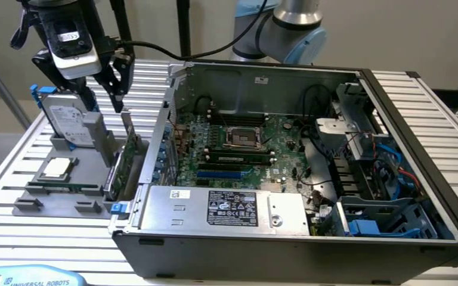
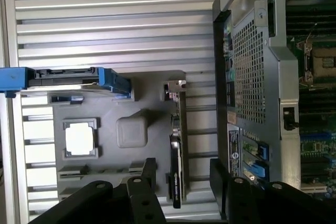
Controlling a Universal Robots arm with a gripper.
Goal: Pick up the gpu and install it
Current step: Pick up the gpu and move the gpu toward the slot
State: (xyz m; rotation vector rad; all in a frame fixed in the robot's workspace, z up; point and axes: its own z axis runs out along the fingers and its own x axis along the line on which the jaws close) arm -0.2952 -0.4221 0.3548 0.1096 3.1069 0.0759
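A table of ribbed silver metal slats spreads across the scene, its grooves catching soft, even light in pale stripes. Behind it stands a plain beige wall. A black pole rises at the table's far edge. At the exterior view's left, pale floor shows beside the table

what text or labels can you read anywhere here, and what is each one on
"UNIVERSAL ROBOTS": on the light blue cover at the exterior view's lower left corner.
Black label on the power supply: print too small to read.
White barcode sticker on the same power supply: too small to read.
Label on the hard drive: blurred, unreadable.
Nothing else legible in either view.
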